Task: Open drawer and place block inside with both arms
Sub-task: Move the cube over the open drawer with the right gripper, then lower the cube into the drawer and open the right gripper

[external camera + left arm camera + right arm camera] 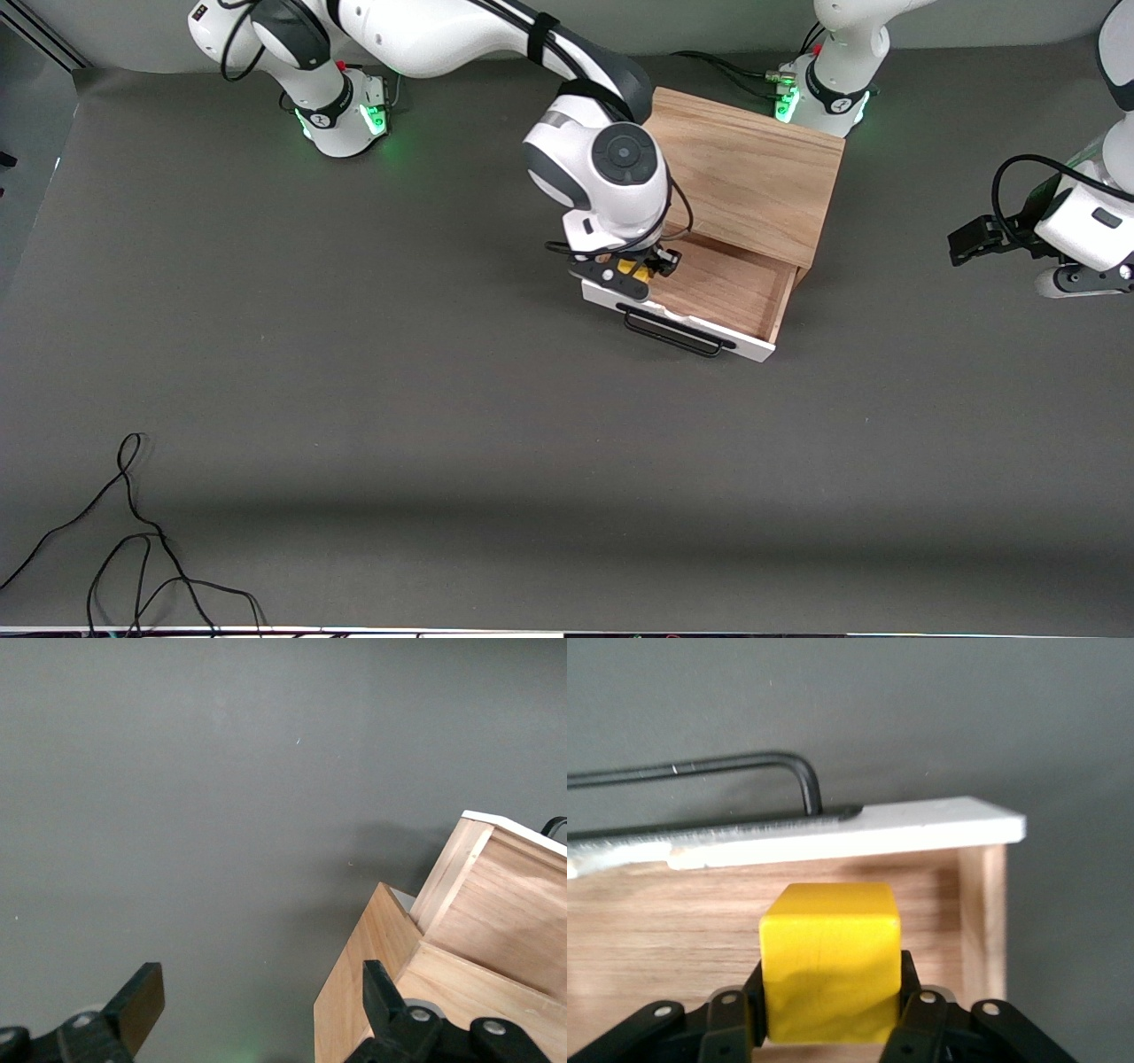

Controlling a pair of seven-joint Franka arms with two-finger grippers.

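Drawer (pixel 709 297) open: done | block (pixel 630 268) clamped in right gripper (pixel 634 269) jaws over the drawer's right-arm end; release pending | left gripper (pixel 974 239) waits, jaws apart, over counter (pixel 354 399).

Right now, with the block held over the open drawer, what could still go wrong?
The right gripper holds the yellow block close to the drawer's white front and one side wall; released here, it might clip an edge or bounce out. The drawer is only partly out of the oak box, leaving limited room. The left gripper waits open beside the box.
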